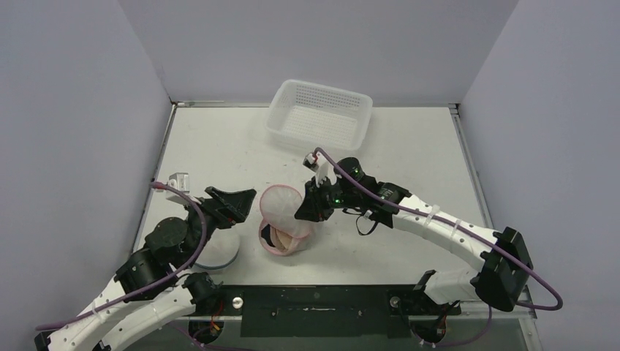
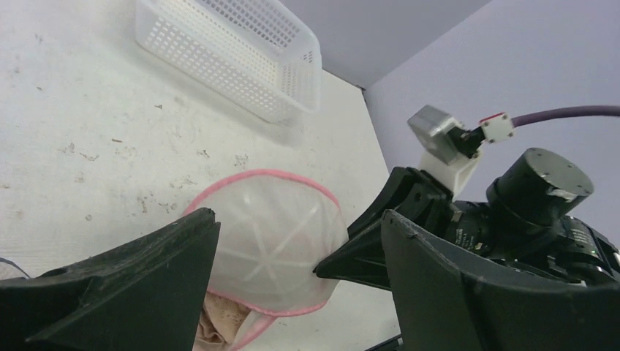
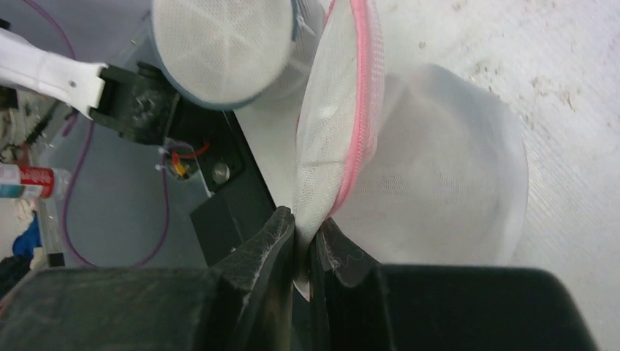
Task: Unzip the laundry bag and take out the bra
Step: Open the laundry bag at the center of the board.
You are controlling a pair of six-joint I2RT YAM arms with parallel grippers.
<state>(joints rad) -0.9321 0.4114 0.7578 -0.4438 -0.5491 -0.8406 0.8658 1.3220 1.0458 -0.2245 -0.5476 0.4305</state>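
I have the right gripper (image 3: 301, 227) clenched on the laundry bag (image 1: 286, 219). In the right wrist view its two fingers pinch the white mesh just beside the pink zipper band (image 3: 357, 110), with the jaws nearly together. The bag sits near the middle of the table (image 1: 409, 146). It is open, with its round, pink-rimmed lid (image 1: 281, 203) lifted and tilted up on edge over the lower half. From the top view the right arm reaches in from the right, and its gripper (image 1: 305, 212) meets the bag's right side.

A bit of beige fabric, the bra (image 1: 280, 237), shows inside the lower half of the bag. In the left wrist view the same fabric (image 2: 219, 325) peeks out under the raised lid, so the bra is in the bag.

My left gripper (image 1: 252, 205) is released, its jaws spread wide and holding nothing. It sits just left of the bag, and I cannot tell whether its fingertips touch the mesh. In the left wrist view the lid shows between the two dark fingers (image 2: 131, 285).

A second round mesh bag with a blue rim (image 1: 219, 252) lies under the left arm. A white basket (image 1: 272, 126) stands at the far side of the table, well apart from the bag.
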